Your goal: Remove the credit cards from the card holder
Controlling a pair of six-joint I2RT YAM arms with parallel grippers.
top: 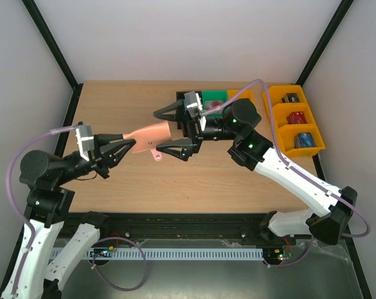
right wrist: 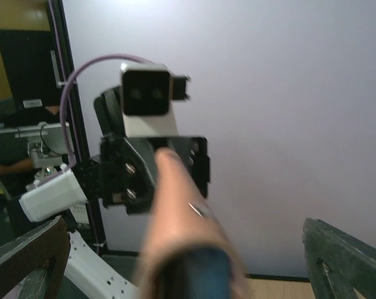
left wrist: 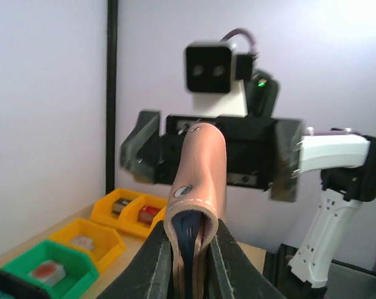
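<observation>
The pinkish-tan card holder [top: 149,134] is held in the air over the table's middle, folded, pointing right. My left gripper [top: 129,147] is shut on its left end. In the left wrist view the holder [left wrist: 199,180] stands up between my fingers [left wrist: 149,265], its blue-grey lining showing. My right gripper [top: 170,131] is open, with one jaw on each side of the holder's right end, not touching it. In the right wrist view the holder [right wrist: 182,224] is blurred between my wide-apart fingers [right wrist: 340,255]. No credit cards can be made out; any are hidden inside.
Yellow bins [top: 312,118] at the back right hold a black, a red and a blue block. A green bin [top: 214,96], a black bin and another yellow bin sit behind my right gripper. A small pink tab [top: 155,154] hangs below the holder.
</observation>
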